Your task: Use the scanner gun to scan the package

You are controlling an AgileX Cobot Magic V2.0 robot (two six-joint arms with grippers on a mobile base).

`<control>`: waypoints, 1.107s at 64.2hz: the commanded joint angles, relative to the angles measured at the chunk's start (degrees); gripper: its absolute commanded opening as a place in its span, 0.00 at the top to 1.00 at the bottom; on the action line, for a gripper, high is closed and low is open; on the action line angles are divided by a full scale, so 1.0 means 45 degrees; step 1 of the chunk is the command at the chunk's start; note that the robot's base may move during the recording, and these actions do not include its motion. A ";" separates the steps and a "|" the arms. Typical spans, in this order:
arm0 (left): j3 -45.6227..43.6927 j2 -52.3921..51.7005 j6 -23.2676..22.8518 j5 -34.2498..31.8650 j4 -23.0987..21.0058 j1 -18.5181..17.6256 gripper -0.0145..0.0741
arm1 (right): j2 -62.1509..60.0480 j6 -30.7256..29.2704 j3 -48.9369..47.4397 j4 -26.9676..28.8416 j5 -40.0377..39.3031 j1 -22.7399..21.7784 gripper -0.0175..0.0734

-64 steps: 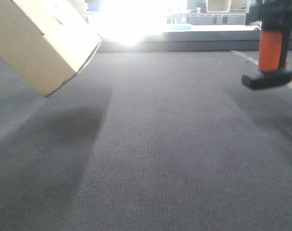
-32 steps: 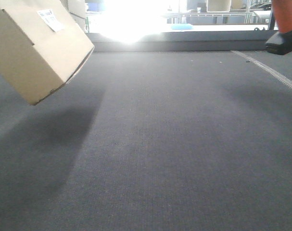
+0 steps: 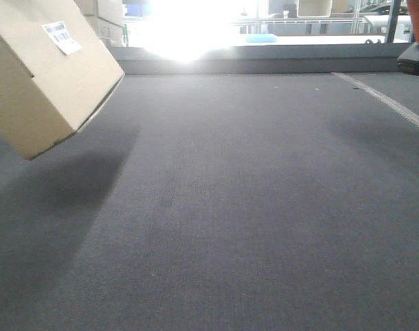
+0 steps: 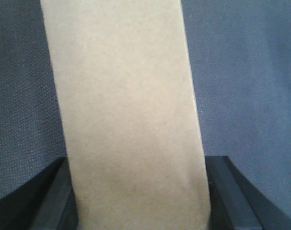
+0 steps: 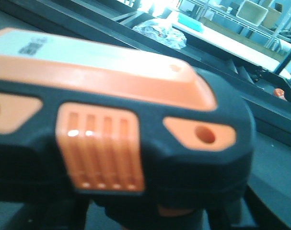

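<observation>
Warehouse-like storeroom, grey conveyor belt in front, metal shelving (image 5: pixel 279 33) with bins (image 5: pixel 250 12), stacked cardboard boxes (image 3: pixel 109 10) behind

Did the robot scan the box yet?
Not that I can see. Done: the package is lifted off the grey surface, clamped in the left gripper, with its barcode label showing. In hand: the scanner gun is in the air too, well apart from it. Left: aiming at the label and scanning.

package (image 3: pixel 47 76) far left above conveyor belt, scanner gun (image 3: pixel 417 58) far right
</observation>
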 commanded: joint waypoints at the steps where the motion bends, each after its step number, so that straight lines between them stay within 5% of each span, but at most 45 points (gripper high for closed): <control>1: -0.0016 -0.0426 0.0087 -0.0068 -0.0145 -0.0003 0.96 | 0.0044 -0.0102 -0.0207 -0.0005 -0.1043 -0.0204 0.98; 71: 0.1008 -0.1147 0.0087 -0.0068 0.0001 -0.0691 0.96 | 0.0688 -0.0102 -0.0207 0.0458 -0.1434 -0.0204 0.98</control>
